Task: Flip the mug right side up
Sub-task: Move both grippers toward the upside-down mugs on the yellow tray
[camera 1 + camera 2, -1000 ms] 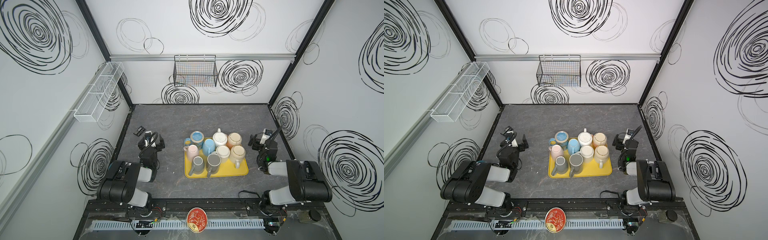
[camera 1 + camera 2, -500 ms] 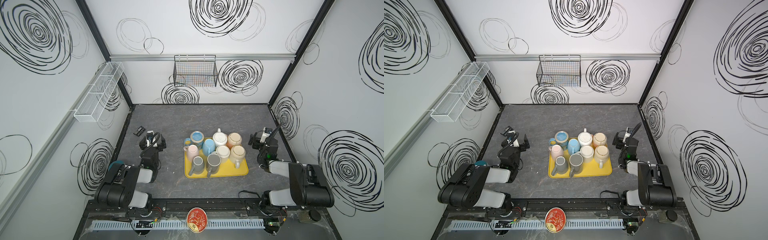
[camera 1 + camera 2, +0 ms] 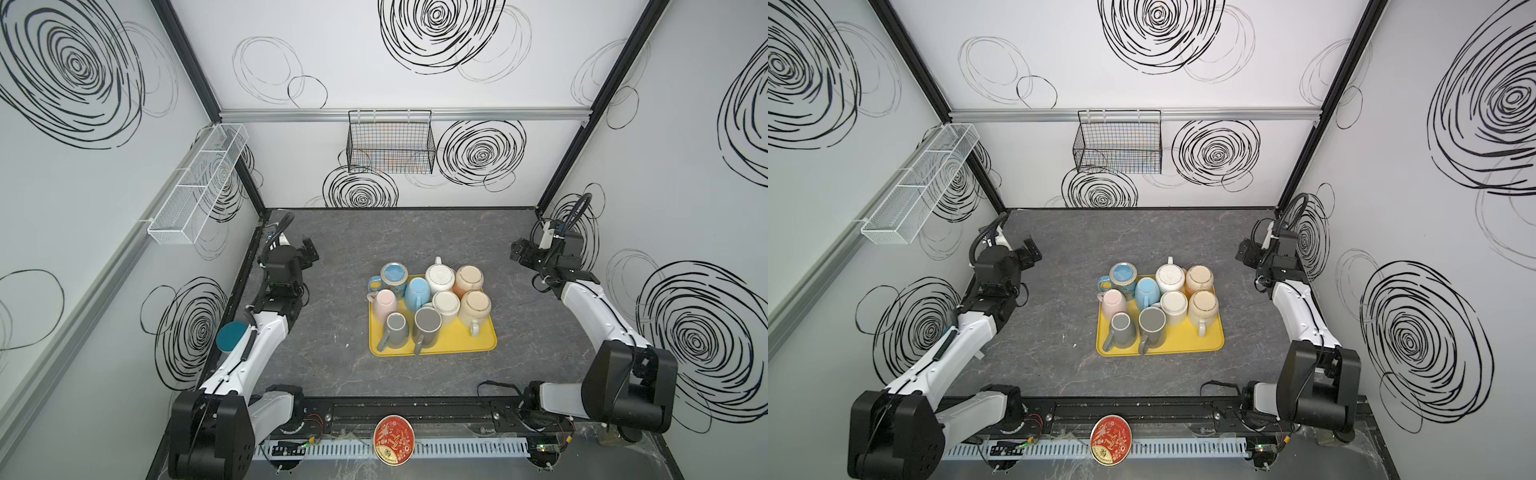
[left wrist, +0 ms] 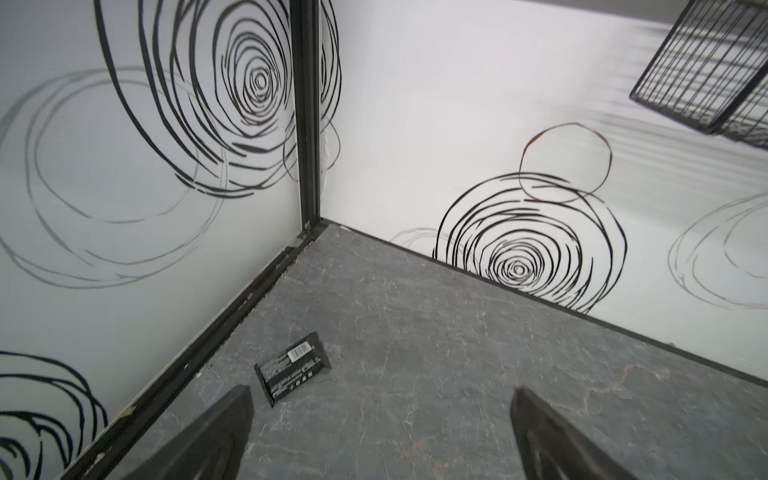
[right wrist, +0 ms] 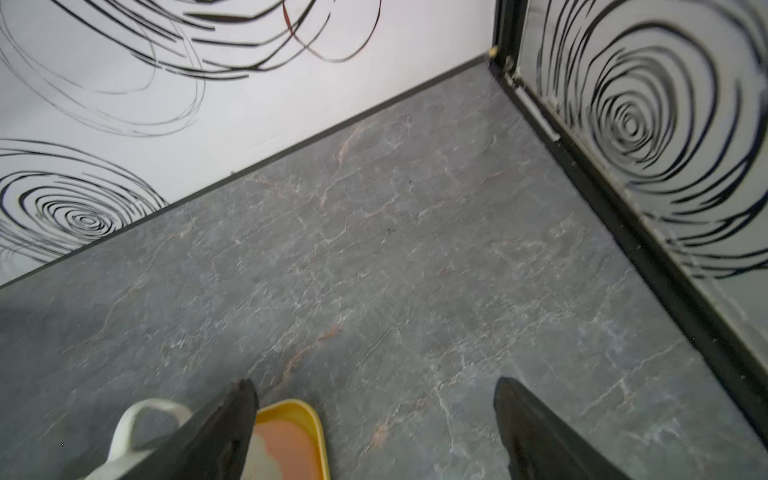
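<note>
Several mugs stand crowded on a yellow tray (image 3: pixel 457 347) (image 3: pixel 1183 343) mid-table in both top views. Most show flat bottoms upward, among them two grey mugs (image 3: pixel 428 324) in front, a pink mug (image 3: pixel 384 302) and a beige mug (image 3: pixel 474 307). A patterned mug (image 3: pixel 393 276) at the back left shows a blue disc on top. My left gripper (image 3: pixel 309 253) (image 4: pixel 381 392) hangs open, empty, far left of the tray. My right gripper (image 3: pixel 519 251) (image 5: pixel 372 382) is open and empty, right of the tray; a peach mug (image 5: pixel 282 449) shows by one finger.
A black wrapper (image 4: pixel 293 368) lies on the table near the left wall, just ahead of the left gripper. A black wire basket (image 3: pixel 390 141) hangs on the back wall and a white mesh shelf (image 3: pixel 199 183) on the left wall. Walls close in three sides.
Both arms have unfolded and lifted, carrying the grippers up and toward the back of the table. The mugs and tray have not moved.
</note>
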Motion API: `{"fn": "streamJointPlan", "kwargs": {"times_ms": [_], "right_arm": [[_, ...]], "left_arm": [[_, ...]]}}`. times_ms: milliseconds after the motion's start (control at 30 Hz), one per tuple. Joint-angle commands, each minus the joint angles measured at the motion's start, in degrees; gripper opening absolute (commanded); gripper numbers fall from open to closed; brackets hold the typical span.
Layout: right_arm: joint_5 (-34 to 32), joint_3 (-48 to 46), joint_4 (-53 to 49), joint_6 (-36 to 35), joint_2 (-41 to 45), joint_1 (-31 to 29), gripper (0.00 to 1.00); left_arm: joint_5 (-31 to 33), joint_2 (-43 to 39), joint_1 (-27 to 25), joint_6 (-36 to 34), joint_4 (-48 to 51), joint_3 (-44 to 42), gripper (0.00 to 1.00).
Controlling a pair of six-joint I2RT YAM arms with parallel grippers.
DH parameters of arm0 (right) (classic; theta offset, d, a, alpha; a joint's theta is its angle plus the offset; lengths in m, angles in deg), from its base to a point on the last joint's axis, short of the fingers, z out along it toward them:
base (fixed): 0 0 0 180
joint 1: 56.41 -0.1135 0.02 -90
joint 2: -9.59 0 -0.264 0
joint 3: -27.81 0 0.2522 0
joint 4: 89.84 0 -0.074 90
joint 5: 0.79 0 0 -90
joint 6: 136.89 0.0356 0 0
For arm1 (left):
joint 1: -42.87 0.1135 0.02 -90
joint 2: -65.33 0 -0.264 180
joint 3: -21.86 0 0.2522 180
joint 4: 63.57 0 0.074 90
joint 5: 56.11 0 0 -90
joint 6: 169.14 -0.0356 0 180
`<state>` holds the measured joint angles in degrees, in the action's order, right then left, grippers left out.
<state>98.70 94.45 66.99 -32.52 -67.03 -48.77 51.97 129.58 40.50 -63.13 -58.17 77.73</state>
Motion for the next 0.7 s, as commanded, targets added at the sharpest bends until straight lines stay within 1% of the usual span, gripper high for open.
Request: {"fn": "streamJointPlan", "kwargs": {"times_ms": [0, 33, 100, 133, 233, 267, 367, 500, 600, 667], "right_arm": [[8.48, 0.27, -14.21, 1.59, -1.34, 0.18, 0.72], [8.89, 0.13, -16.31, 3.18, -1.62, 0.10, 0.65], [9.66, -0.46, -20.38, 5.71, -2.35, 0.07, 0.56], [10.34, -1.36, -21.77, 6.69, -2.63, -0.03, 0.53], [12.21, -4.92, -24.38, 9.01, -2.83, -0.48, 0.53], [13.07, -5.99, -24.91, 9.27, -2.96, -0.88, 0.54], [14.03, -8.18, -26.02, 9.37, -4.09, -2.62, 0.56], [13.14, -9.65, -25.84, 10.21, -6.01, -4.75, 0.57], [12.74, -9.99, -25.28, 10.32, -7.64, -5.59, 0.56], [12.19, -10.25, -25.13, 10.28, -8.84, -5.94, 0.55]], "left_arm": [[-11.27, -0.32, -1.22, 2.28, 22.88, 2.47, 1.00], [-13.67, -0.34, -2.20, 2.66, 26.15, 2.88, 0.97], [-18.29, -0.06, -4.47, 4.12, 30.65, 2.53, 0.91], [-20.63, 0.09, -5.99, 5.42, 32.17, 1.77, 0.87], [-26.02, -0.22, -11.15, 11.28, 31.98, -2.26, 0.76], [-26.34, -0.71, -13.31, 13.36, 30.72, -4.00, 0.73], [-25.88, -3.59, -18.38, 19.30, 24.51, -10.13, 0.70], [-28.87, -4.92, -20.62, 26.90, 15.06, -17.53, 0.66], [-29.60, -4.18, -21.36, 28.26, 12.36, -19.78, 0.60], [-32.37, -2.79, -21.19, 29.10, 9.39, -21.11, 0.57]]}}
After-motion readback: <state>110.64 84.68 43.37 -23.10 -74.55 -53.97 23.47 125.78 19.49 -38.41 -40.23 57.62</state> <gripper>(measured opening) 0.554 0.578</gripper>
